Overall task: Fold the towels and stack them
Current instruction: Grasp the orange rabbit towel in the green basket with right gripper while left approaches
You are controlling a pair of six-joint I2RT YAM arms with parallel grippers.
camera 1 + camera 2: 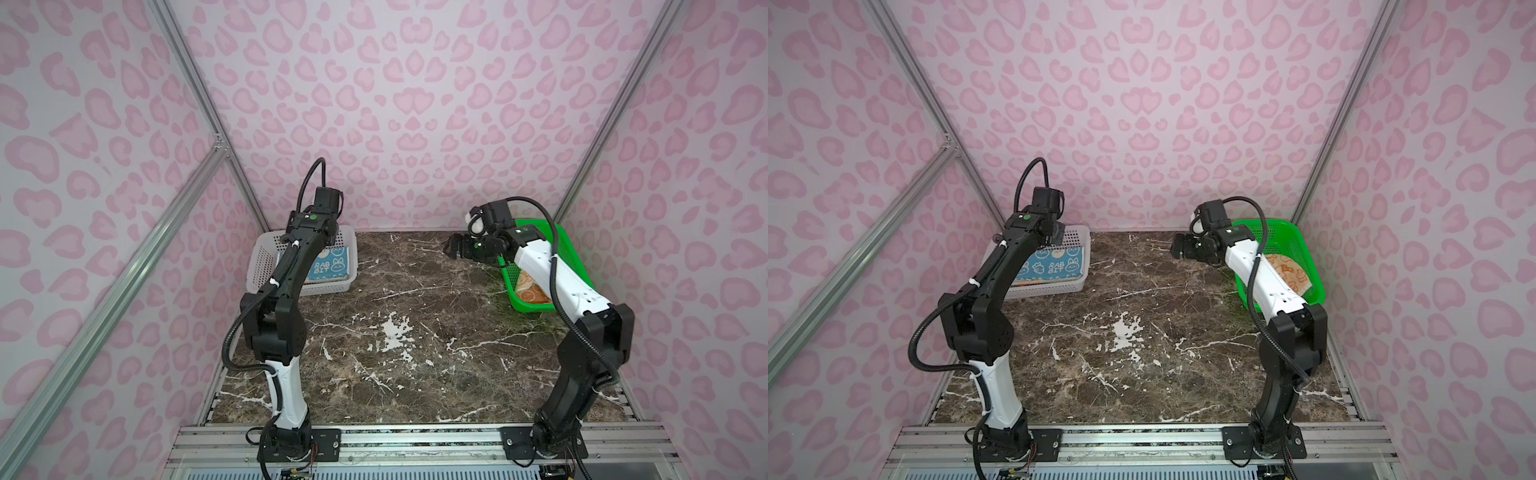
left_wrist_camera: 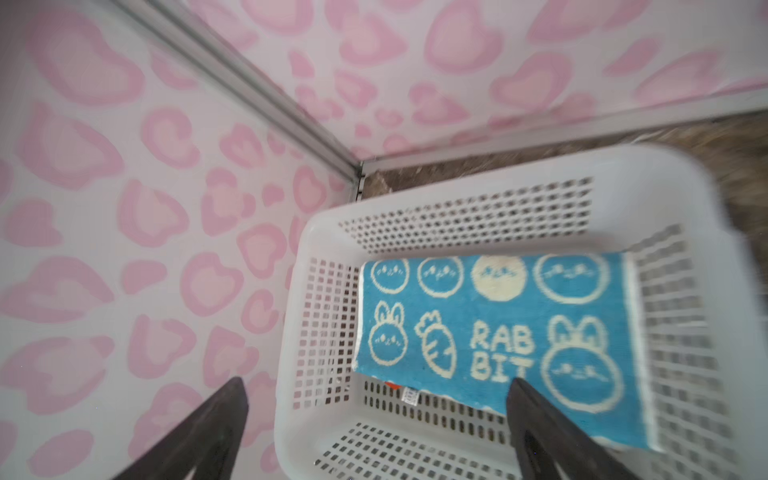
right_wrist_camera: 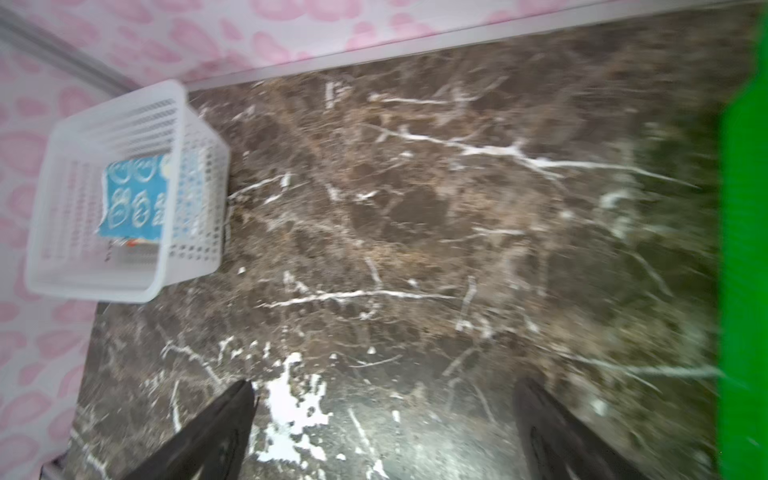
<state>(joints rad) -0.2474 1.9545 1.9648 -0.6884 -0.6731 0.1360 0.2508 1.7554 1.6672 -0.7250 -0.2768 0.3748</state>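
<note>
A teal towel (image 2: 498, 332) with white bunnies and "RABBIT" letters lies folded flat in the white basket (image 2: 457, 174), and shows in both top views (image 1: 328, 266) (image 1: 1054, 266). An orange sliver and a white label (image 2: 409, 395) peek from under its edge. My left gripper (image 2: 376, 382) hangs open just above this basket, with nothing between its fingers. An orange towel (image 1: 530, 291) (image 1: 1287, 270) with cream prints lies in the green basket (image 1: 536, 307), partly hidden by my right arm. My right gripper (image 1: 451, 247) (image 3: 382, 386) is open and empty above the table, left of the green basket.
The white basket (image 1: 266, 249) stands in the back left corner against the pink-patterned walls, the green basket (image 1: 1279, 224) in the back right corner. Between them stretches the dark marble table (image 1: 395, 332). A metal rail (image 1: 415, 440) with both arm bases runs along the front edge.
</note>
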